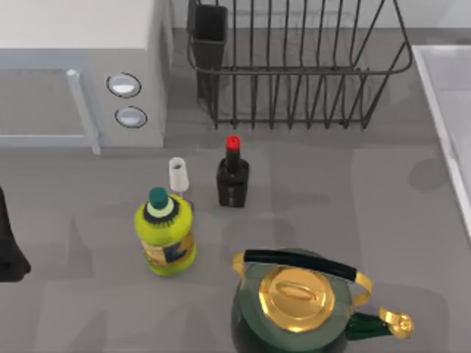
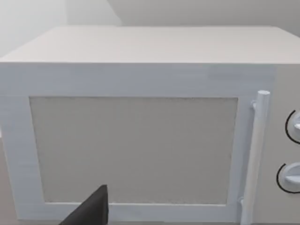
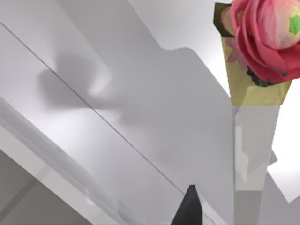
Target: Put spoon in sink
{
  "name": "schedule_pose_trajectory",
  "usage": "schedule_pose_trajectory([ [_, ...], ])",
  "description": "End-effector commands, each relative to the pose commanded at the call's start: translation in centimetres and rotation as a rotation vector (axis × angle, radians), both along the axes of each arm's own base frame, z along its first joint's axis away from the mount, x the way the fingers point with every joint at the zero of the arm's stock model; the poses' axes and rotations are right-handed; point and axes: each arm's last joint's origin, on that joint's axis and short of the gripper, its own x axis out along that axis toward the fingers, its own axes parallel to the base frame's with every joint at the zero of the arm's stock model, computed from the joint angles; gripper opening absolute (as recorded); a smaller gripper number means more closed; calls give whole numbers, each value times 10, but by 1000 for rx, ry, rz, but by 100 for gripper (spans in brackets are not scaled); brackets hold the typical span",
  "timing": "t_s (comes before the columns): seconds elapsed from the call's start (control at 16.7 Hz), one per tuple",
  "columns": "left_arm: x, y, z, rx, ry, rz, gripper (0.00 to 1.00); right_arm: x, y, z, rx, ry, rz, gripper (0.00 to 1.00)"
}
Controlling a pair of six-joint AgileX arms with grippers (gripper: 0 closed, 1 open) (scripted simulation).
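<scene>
The counter (image 1: 316, 198) carries many things, but I cannot find any spoon among them. From above I see a white microwave (image 1: 81, 73) at the back left and a black wire rack (image 1: 294, 73) behind the middle. A small dark bottle with a red cap (image 1: 232, 180) stands near the centre, with a small white glass (image 1: 179, 175) just beside it. A yellow bottle (image 1: 166, 235) stands in front of the glass. A green and gold kettle (image 1: 298, 305) is at the front edge. The sink (image 1: 445, 95) is at the right side, only partly seen, with a pale raised rim.

The left arm (image 1: 11, 246) is a dark shape at the left edge of the counter. Its wrist view faces the microwave door, and one dark fingertip (image 2: 91, 211) of the left gripper shows low there. I cannot tell if this gripper is spread or pressed together.

The right wrist view looks over the pale sink surface toward a pink flower in a tall vase (image 3: 255, 61). One dark fingertip (image 3: 187, 208) of the right gripper shows, and its state I also cannot tell. It seems to hang near the sink.

I judge that the task is at its start or between steps, because no spoon is held that I can see. The next move calls for finding the spoon, perhaps in the rack's dark cup (image 1: 210, 33), and bringing a gripper over it.
</scene>
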Motion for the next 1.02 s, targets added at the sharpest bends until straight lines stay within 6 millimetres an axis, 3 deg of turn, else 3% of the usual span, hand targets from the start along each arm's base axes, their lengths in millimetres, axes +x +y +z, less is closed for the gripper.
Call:
schedule_pose_trajectory([
  [0.24, 0, 0, 0, 0, 0, 0, 100, 2, 1, 0, -6, -27, 5, 0],
  [0.6, 0, 0, 0, 0, 0, 0, 100, 3, 3, -37, 0, 8, 8, 0],
  [0.96, 0, 0, 0, 0, 0, 0, 100, 3, 4, -43, -1, 3, 7, 0],
  [1.02, 0, 0, 0, 0, 0, 0, 100, 3, 4, -43, -1, 3, 7, 8],
])
